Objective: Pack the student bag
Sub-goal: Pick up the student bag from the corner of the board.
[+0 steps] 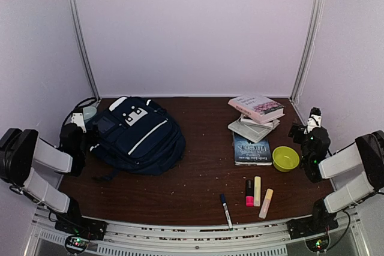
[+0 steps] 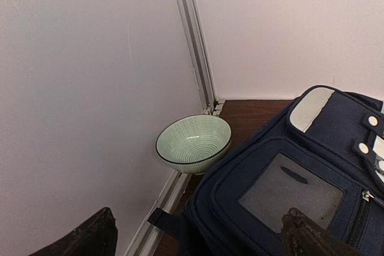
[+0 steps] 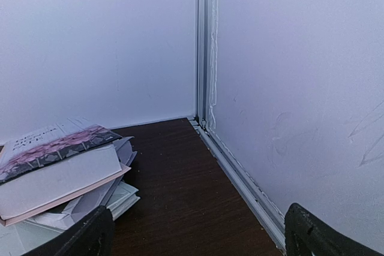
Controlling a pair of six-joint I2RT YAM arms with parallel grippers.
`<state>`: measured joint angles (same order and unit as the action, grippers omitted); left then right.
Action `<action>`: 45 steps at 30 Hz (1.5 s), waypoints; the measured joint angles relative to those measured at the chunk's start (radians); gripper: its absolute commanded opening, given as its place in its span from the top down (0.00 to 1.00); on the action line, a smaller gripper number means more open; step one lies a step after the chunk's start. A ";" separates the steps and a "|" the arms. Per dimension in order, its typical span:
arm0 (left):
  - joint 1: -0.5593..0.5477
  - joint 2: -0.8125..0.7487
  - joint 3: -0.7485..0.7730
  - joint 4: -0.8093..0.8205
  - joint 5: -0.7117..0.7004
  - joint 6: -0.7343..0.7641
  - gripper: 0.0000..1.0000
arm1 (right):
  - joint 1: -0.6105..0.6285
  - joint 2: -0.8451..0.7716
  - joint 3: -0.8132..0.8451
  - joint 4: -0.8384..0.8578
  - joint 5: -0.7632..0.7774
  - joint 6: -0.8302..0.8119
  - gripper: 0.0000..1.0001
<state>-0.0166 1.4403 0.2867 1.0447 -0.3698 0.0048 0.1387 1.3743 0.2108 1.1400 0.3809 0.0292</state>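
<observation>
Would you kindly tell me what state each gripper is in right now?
The left gripper is open, jaws wide, holding nothing.
The right gripper is open, jaws wide, holding nothing.

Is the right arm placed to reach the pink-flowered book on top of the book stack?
Likely yes: the open right gripper sits beside the stack, with nothing between it and the pink-flowered book.

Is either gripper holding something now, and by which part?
Nothing is held. The left gripper stands open by the student bag, the right gripper open near the stacked books.
</observation>
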 measured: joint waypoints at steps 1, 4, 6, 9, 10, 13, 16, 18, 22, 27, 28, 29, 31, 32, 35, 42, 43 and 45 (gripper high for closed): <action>0.000 0.000 0.000 0.000 0.000 0.000 0.02 | 0.000 0.000 0.000 0.000 0.000 0.000 0.00; 0.000 0.000 0.000 0.000 0.000 0.000 0.02 | 0.000 0.000 0.000 0.000 0.000 0.000 0.00; 0.000 0.000 0.000 0.000 0.000 0.000 0.02 | 0.000 0.000 0.000 0.000 0.000 0.000 0.00; 0.000 -0.011 0.000 -0.014 -0.005 -0.001 0.02 | -0.012 0.000 0.001 -0.005 -0.022 0.003 0.00; -0.007 -0.029 0.000 -0.036 -0.014 0.001 0.02 | -0.019 -0.002 0.001 -0.008 -0.029 0.004 0.00; -0.071 -0.154 0.029 -0.167 -0.100 0.026 0.11 | -0.031 -0.061 0.004 -0.079 -0.032 0.010 0.00; -0.151 -0.299 0.126 -0.274 -0.098 0.024 0.20 | -0.033 -0.226 0.040 -0.237 -0.001 0.047 0.00; -0.192 -0.363 0.233 -0.346 -0.048 0.010 0.21 | -0.035 -0.362 0.070 -0.292 0.004 0.070 0.00; -0.282 -0.335 0.515 -0.582 0.097 -0.029 0.22 | -0.039 -0.545 0.170 -0.382 -0.109 0.118 0.01; -0.412 -0.171 0.740 -0.929 0.257 -0.037 0.15 | -0.020 -0.509 0.412 -0.550 -0.400 0.205 0.00; -0.430 -0.142 0.746 -0.978 0.272 -0.037 0.10 | -0.003 -0.483 0.458 -0.585 -0.438 0.213 0.00; -0.448 -0.103 0.750 -1.040 0.286 -0.037 0.04 | 0.036 -0.440 0.520 -0.636 -0.468 0.214 0.00; -0.475 -0.014 0.756 -1.159 0.313 -0.032 0.02 | 0.142 -0.354 0.624 -0.721 -0.513 0.196 0.00; -0.483 0.026 0.762 -1.204 0.325 -0.027 0.02 | 0.201 -0.313 0.664 -0.769 -0.514 0.177 0.00; -0.501 0.165 0.818 -1.362 0.347 -0.010 0.02 | 0.360 -0.201 0.757 -0.892 -0.500 0.103 0.00; -0.508 0.401 1.001 -1.556 0.274 0.005 0.04 | 0.608 0.027 0.929 -1.091 -0.417 -0.065 0.00; -0.508 0.412 1.011 -1.565 0.268 0.005 0.06 | 0.633 0.061 0.952 -1.116 -0.405 -0.085 0.00; -0.510 0.425 1.021 -1.575 0.261 0.001 0.12 | 0.666 0.116 0.990 -1.158 -0.391 -0.108 0.00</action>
<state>-0.5270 1.8656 1.3075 -0.5308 -0.1085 0.0055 0.8051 1.4906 1.2007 -0.0177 -0.0105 -0.0792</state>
